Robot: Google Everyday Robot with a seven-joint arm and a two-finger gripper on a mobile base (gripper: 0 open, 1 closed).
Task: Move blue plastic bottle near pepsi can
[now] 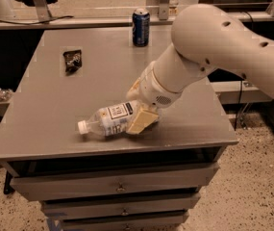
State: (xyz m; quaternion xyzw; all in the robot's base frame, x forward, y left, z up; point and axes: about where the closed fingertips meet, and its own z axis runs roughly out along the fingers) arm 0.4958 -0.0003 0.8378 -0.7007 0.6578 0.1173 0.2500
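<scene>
The blue plastic bottle (108, 120) lies on its side near the front edge of the grey table (55, 105), its white cap pointing left. My gripper (134, 110) is down at the bottle's base end, with one cream finger (141, 121) in front of the bottle and the other behind it, still closing toward its sides. The bottle rests on the table top. The pepsi can (141, 27) stands upright at the table's far edge, well behind the bottle and gripper.
A small black crumpled wrapper (72, 60) lies at the table's far left. My large white arm (223, 52) reaches in from the right over the table. Drawers (119, 186) sit below the table front. Rails and a shelf run behind the table.
</scene>
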